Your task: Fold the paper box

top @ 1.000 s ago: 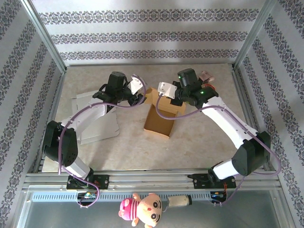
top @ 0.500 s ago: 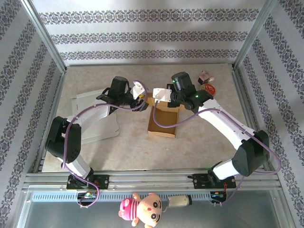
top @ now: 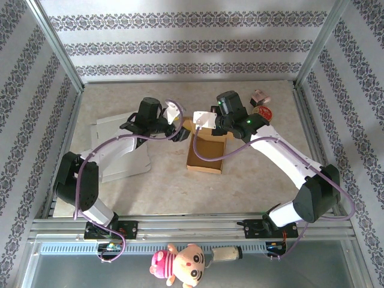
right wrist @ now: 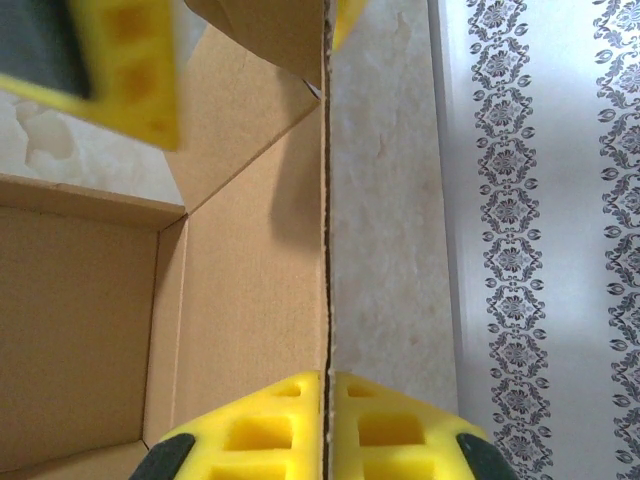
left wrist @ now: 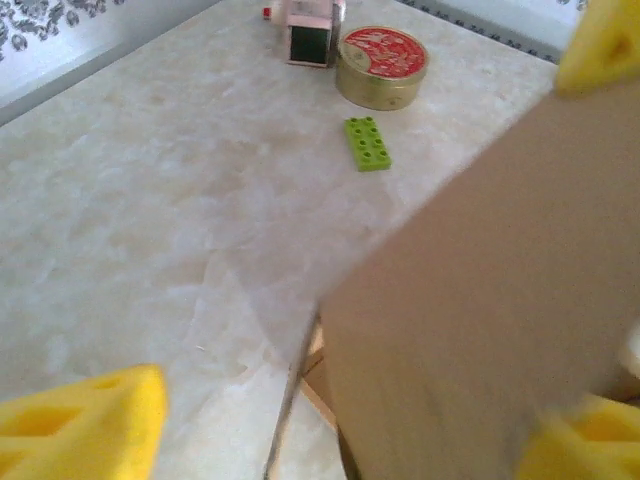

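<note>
The right gripper (right wrist: 328,412) has its 2 yellow pads pressed together on the thin top edge of one wall of the paper box (top: 207,153), a firm pinch with only the cardboard between them. The left gripper (left wrist: 335,440) stands wide, its foam pads well apart. A blurred brown flap (left wrist: 480,300) rises between them, closer to the right-hand pad. Whether it touches that pad cannot be told.

The box sits open-topped on the table (top: 252,174), its long axis running from the arm bases toward the far wall. Both grippers work at the box's far end, the left at its far-left corner and the right at its far-right side. The flap lies straight ahead of the left jaws, so that arm looks better placed to push or re-grip it while the right steadies the wall.

The cardboard is plain brown, matte and thin, with sharp creases inside the corner. The table is pale and marbled. Beyond the box's far-right side lie a green studded brick (left wrist: 367,142) and a round tin (left wrist: 381,66) with a red lid.
</note>
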